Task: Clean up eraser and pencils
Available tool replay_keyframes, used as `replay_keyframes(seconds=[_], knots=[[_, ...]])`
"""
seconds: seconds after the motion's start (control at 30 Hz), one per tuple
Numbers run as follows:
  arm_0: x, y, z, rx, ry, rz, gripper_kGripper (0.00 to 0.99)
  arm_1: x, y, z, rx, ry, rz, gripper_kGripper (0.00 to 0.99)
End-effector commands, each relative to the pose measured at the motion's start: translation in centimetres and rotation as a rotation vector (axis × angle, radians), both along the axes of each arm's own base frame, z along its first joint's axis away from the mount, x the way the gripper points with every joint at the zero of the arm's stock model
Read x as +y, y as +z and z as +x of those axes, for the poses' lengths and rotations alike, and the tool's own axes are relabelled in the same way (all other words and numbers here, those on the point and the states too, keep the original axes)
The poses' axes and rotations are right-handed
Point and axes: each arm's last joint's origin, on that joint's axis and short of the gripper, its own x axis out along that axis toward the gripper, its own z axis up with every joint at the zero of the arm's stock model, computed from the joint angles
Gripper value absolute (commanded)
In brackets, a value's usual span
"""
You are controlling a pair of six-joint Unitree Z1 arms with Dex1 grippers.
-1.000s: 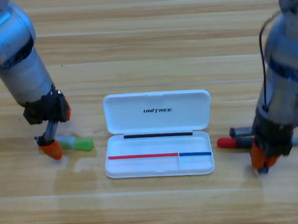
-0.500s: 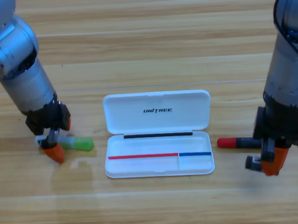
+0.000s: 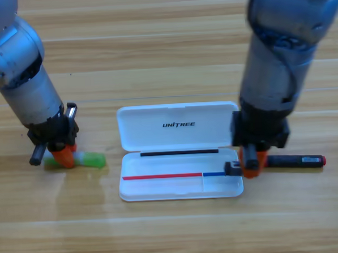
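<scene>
1. White case (image 3: pixel 179 160): I read "UNITREE" in black on its raised lid. It lies open mid-tabletop (image 3: pixel 165 47), tray nearest me.
2. Eraser (image 3: pixel 232 168): small black block, gripped in my right hand (image 3: pixel 249 166) and held over the tray's right edge.
3. Red-and-black pen (image 3: pixel 293 161): lies flat just right of the case, partly hidden behind the right hand, its red cap pointing left.
4. Light-green stick (image 3: pixel 87 161): lies flat left of the case, apart from it. My left hand (image 3: pixel 63 157) sits on its left end; its jaws are closed on the stick.
5. Open room: bare wood above the lid and along the near edge.
</scene>
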Motion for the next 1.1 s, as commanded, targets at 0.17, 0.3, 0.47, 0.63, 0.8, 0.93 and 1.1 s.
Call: replay_keyframes(seconds=[0.17,0.3,0.47,0.63,0.8,0.93,1.1], knots=[[-0.3,-1.0,-0.8,0.022,-0.017,0.032,0.000,3.8,-5.3,1.7,-0.024,0.075,-0.117,0.000],[-0.2,-0.3,-0.8,0.019,-0.012,0.034,0.000,4.3,-5.9,2.1,-0.023,0.079,-0.116,0.000],[-0.4,1.4,-0.5,0.025,-0.004,0.045,0.000,4.5,-6.4,2.2,-0.017,0.080,-0.123,0.000],[-0.4,3.4,-0.4,0.025,0.019,0.045,0.000,4.4,-6.6,2.1,-0.009,0.080,-0.126,0.000],[-0.3,4.8,-0.6,0.018,0.021,0.041,0.000,4.2,-6.7,1.9,0.001,0.081,-0.132,0.000],[-0.2,5.6,-0.7,0.012,0.026,0.036,0.000,4.1,-6.7,1.8,0.006,0.081,-0.130,0.000],[-0.2,6.1,-0.8,0.011,0.029,0.037,0.000,4.0,-6.6,1.7,0.014,0.081,-0.125,0.000]])
